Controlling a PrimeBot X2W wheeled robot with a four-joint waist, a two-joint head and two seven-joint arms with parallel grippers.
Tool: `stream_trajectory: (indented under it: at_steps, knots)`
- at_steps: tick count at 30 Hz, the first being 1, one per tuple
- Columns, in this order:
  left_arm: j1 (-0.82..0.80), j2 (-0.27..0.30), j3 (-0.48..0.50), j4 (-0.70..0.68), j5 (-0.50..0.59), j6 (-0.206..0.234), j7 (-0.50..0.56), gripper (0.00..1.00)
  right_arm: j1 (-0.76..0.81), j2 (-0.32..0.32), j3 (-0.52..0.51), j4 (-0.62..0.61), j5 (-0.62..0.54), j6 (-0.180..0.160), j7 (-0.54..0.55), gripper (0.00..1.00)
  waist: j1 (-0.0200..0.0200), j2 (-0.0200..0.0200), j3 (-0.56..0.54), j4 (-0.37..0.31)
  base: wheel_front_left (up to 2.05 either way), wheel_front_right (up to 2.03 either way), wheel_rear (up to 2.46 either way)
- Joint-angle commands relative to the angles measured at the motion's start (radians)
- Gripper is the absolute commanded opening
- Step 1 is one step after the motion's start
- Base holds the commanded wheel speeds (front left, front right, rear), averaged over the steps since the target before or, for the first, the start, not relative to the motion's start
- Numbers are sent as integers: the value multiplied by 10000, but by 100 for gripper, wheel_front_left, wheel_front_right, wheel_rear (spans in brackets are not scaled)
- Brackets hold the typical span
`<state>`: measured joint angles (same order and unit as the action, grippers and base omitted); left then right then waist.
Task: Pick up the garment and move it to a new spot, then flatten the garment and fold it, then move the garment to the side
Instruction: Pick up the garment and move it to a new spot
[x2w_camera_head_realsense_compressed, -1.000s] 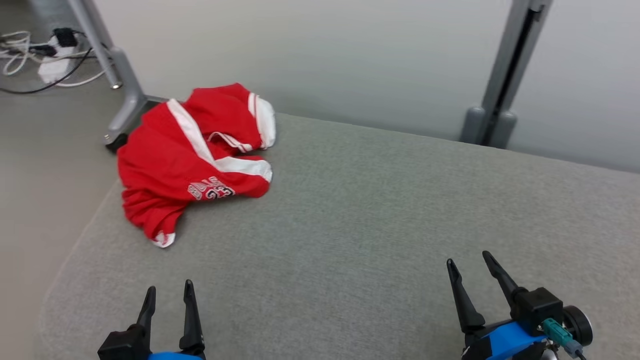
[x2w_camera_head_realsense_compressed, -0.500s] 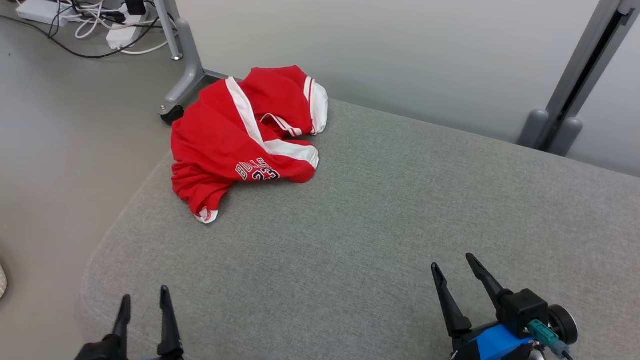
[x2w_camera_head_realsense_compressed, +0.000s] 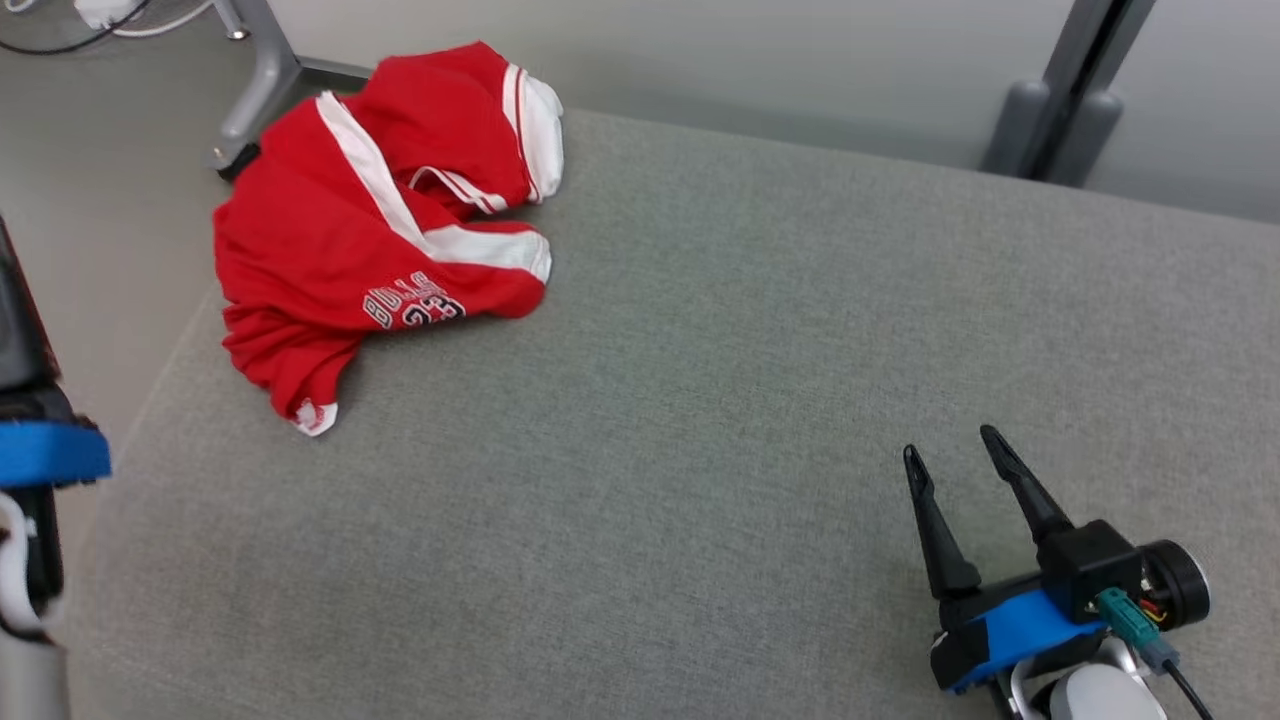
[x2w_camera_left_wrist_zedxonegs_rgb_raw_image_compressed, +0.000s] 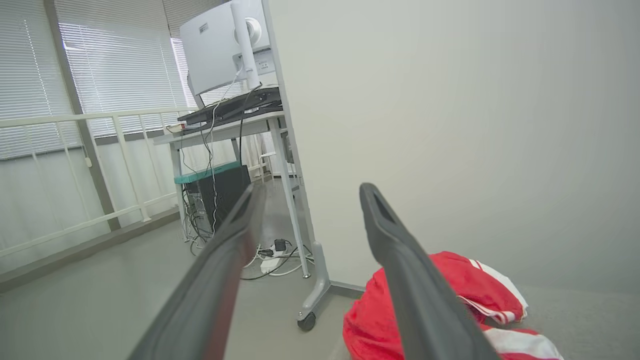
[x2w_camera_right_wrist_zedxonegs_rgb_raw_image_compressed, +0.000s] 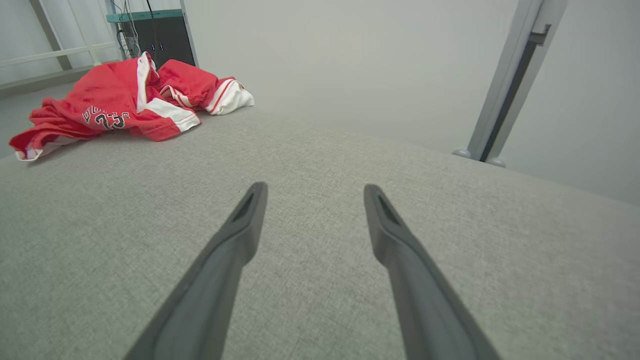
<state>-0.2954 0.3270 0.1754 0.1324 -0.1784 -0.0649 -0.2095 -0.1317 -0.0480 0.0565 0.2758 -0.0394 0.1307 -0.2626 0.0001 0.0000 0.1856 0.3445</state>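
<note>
Left gripper (x2w_camera_left_wrist_zedxonegs_rgb_raw_image_compressed: 312, 192) fingers spread wide, aimed at a pale wall (x2w_camera_left_wrist_zedxonegs_rgb_raw_image_compressed: 450, 125), crumpled red-and-white garment (x2w_camera_left_wrist_zedxonegs_rgb_raw_image_compressed: 470, 287) low right partly behind one finger, wheeled desk leg (x2w_camera_left_wrist_zedxonegs_rgb_raw_image_compressed: 315, 295) just beside it, monitor (x2w_camera_left_wrist_zedxonegs_rgb_raw_image_compressed: 215, 47) above.

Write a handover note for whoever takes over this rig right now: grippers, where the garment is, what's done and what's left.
Left gripper: open, empty, raised off the left side, its wrist view showing the garment low ahead.
Right gripper: open, empty, low over the near right of the grey fabric surface.
Red basketball garment: crumpled in a heap at the far left corner of the surface, neither gripper touching it.
Done: nothing, judging by how it lies.
Left: pick it up, move it to a new spot, flatten, fold, then move it to the side.
</note>
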Motion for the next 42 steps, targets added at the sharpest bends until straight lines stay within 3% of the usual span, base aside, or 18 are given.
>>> stream_trajectory:
  at_steps: [1,4,9,15,20,24,28,31,33,36,42]
  knots:
    - [-800,132,14,278,-405,-173,263,100,-217,-39,-79,-107,-191,1,-35,100,-1,0,307,-84,0,0,0]
    - [-1996,742,-303,1156,-732,-458,846,100,-520,-40,-159,-259,-406,1,-35,100,-1,0,822,-354,0,0,0]
    - [-3411,1302,-1134,2898,-1484,-652,1732,100,-938,-42,-254,-484,-812,1,-35,100,-1,0,1711,-757,0,0,0]
    - [-3906,1572,-3568,4398,-2723,-648,2528,100,-1141,-42,-411,-632,-1120,1,-33,100,-1,0,2514,-1060,0,0,0]
    - [-4013,1781,-5370,4635,-4186,-649,3271,100,-1095,-54,-572,-688,-1268,-1,-18,100,-1,0,2875,-1169,0,0,0]
    - [-4123,2319,-6779,4522,-5554,-650,3826,100,-1049,-71,-697,-746,-1327,-5,-10,100,-1,0,3120,-1268,0,0,0]
    - [-4385,2812,-7900,4686,-6605,-651,4133,100,-1073,-85,-770,-783,-1370,-8,-1,100,-1,0,3327,-1349,0,0,0]
    - [-4531,2858,-8386,4957,-7041,-652,4218,100,-1118,-88,-736,-777,-1344,-8,1,100,-1,0,3398,-1399,0,0,0]
    - [-4656,2869,-8688,5113,-7263,-652,4206,46,-1148,-88,-714,-761,-1308,-8,1,100,-1,0,3418,-1431,0,0,0]
    - [-4829,2975,-9026,5361,-7455,-650,3992,0,-1140,-91,-734,-738,-1246,-8,1,100,-1,0,3395,-1469,0,0,0]
    - [-5208,3312,-9517,5689,-7678,-651,3325,0,-1142,-81,-762,-705,-1101,-8,-4,100,-1,0,3057,-1473,0,0,0]
